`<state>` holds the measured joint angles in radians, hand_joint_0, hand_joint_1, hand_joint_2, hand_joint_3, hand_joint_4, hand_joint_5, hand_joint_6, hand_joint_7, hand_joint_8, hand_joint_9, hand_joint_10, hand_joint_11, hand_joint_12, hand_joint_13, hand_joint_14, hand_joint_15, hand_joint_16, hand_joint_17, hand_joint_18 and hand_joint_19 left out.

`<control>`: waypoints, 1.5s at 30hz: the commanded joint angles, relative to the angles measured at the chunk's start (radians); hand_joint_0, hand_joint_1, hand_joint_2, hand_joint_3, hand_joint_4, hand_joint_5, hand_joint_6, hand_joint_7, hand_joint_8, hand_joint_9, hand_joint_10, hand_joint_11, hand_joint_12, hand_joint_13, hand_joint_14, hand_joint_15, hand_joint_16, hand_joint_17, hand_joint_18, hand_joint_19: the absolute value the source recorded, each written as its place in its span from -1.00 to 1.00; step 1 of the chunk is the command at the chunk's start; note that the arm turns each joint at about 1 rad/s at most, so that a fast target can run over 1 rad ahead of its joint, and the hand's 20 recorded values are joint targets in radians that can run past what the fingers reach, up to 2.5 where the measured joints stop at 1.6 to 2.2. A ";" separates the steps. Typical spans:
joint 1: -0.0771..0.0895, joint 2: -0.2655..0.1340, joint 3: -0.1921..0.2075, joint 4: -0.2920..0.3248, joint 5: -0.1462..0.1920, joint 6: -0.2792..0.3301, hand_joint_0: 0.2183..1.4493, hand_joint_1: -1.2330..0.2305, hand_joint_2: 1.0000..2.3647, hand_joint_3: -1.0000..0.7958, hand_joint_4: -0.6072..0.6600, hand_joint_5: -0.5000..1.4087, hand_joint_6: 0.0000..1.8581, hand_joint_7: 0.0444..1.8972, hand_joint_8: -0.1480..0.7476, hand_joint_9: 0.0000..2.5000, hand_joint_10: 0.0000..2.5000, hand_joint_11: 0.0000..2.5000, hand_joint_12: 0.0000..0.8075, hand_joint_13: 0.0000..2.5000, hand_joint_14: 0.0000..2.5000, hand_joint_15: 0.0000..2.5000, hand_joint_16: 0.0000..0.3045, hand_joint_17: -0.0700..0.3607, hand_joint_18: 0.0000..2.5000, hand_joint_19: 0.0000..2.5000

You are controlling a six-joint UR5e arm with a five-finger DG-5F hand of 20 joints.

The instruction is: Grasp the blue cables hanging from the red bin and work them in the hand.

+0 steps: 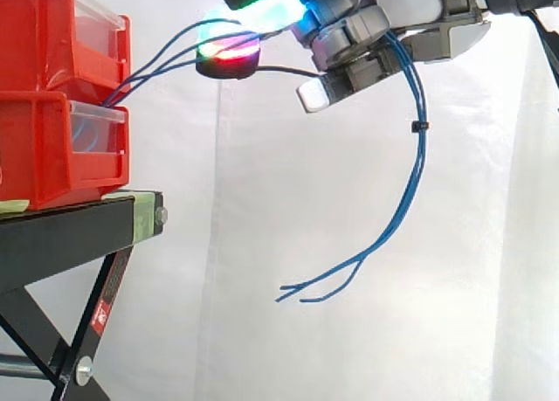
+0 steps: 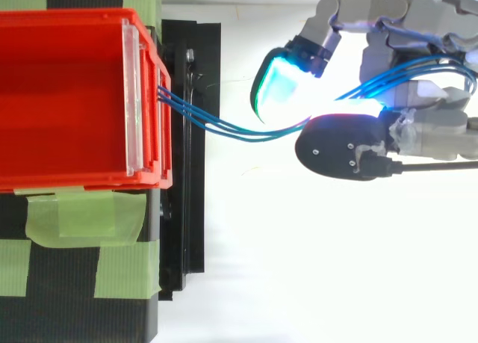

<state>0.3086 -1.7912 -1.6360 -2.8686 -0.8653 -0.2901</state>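
Robot hand (image 1: 349,25), upper right: curled round blue cables (image 1: 422,156) strung from red bin (image 1: 44,148) at left, loose ends dangling lower centre. Probably light, limp, slick. Best pinched as one bundle near black tie (image 1: 417,124).

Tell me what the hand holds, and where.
The blue cables, held in the hand's curled fingers midway along, between the red bin and their loose ends.

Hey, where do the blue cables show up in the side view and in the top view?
Side view: blue cables run from the red bin up into the hand, then dangle right of centre.
Top view: they cross the middle, bin to hand.
Shared landmark: the red bin.
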 commanded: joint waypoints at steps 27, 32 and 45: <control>0.001 0.001 0.001 -0.001 0.000 0.080 0.05 -0.30 -0.98 -0.28 0.41 -0.25 -0.68 0.34 0.35 -0.77 1.00 1.00 0.30 -0.43 1.00 0.32 -0.63 -0.09 -0.11 -0.09; 0.001 0.001 0.001 -0.003 0.000 0.080 0.04 -0.29 -0.98 -0.34 0.40 -0.25 -0.64 0.33 0.35 -0.77 1.00 1.00 0.27 -0.44 1.00 0.33 -0.65 -0.12 -0.11 -0.02; 0.004 0.001 0.001 -0.005 0.000 0.086 0.03 -0.30 -0.98 -0.30 0.41 -0.26 -0.58 0.30 0.36 -0.76 1.00 1.00 0.32 -0.43 1.00 0.33 -0.62 -0.08 -0.11 -0.11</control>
<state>0.3113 -1.7903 -1.6355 -2.8731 -0.8651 -0.2059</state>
